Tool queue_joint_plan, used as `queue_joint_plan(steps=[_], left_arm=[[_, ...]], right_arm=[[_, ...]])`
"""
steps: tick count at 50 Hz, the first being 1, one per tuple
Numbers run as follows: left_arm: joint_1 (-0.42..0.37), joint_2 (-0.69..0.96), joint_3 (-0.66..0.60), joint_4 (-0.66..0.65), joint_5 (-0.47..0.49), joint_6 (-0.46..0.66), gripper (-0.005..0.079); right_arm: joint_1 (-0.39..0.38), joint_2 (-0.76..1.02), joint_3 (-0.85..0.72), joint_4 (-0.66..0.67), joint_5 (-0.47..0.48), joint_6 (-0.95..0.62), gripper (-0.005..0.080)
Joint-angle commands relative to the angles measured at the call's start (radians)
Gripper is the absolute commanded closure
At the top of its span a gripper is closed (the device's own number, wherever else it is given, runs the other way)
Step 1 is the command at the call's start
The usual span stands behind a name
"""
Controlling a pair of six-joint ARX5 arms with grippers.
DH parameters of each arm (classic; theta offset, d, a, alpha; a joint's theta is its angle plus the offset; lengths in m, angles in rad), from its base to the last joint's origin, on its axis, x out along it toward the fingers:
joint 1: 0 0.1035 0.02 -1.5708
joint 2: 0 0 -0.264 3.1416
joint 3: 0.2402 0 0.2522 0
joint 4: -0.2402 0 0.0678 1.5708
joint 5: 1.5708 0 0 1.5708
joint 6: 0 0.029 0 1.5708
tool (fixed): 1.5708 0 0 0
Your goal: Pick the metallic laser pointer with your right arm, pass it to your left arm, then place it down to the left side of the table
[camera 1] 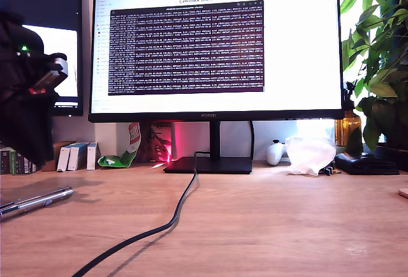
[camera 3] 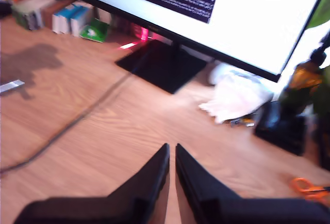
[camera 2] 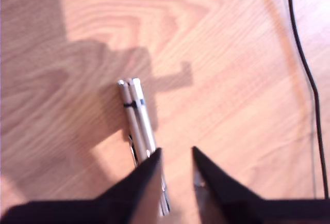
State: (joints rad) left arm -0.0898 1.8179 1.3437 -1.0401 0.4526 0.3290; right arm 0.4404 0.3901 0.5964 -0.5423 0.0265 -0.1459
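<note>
We see the metallic laser pointer (camera 1: 35,202) lying flat on the surface (camera 1: 268,226) at the lower left of the exterior view, a slim, shiny silver cylinder with a segmented barrel. In the first wrist view it (camera 2: 138,114) shows a thin dark band near its far end, and its near end runs under one dark pointed finger of our first gripper (camera 2: 175,154). Those jaws stand slightly spread with wood grain and the pointer's near end between them; the pointer reaches into the gap along the left finger. Our second gripper (camera 3: 171,149) hangs above open surface, its tapered black jaws almost pressed together and holding nothing. A black cable (camera 1: 162,226) snakes across the light-brown wood from the flat, dark monitor stand (camera 1: 209,164).
</note>
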Motion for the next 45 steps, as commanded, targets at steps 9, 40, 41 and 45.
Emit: queue_joint_plan(steps=[9, 40, 41, 45], left_arm=[[0.003, -0.063, -0.005, 0.044, 0.013, -0.009, 0.0764], [0.024, -0.537, -0.012, 0.335, -0.292, -0.114, 0.0764], [0.024, -0.544, -0.012, 0.347, -0.292, -0.11, 0.0764], [0.024, -0.555, -0.012, 0.377, -0.304, -0.152, 0.0764]], right_arm=[[0.002, -0.003, -0.019, 0.012, 0.1, 0.139, 0.0765], [0.004, -0.008, -0.011, 0.129, 0.359, 0.151, 0.0765], [0.004, -0.008, -0.011, 0.143, 0.356, 0.152, 0.0765], [0.004, -0.008, -0.011, 0.177, 0.368, 0.152, 0.0764]])
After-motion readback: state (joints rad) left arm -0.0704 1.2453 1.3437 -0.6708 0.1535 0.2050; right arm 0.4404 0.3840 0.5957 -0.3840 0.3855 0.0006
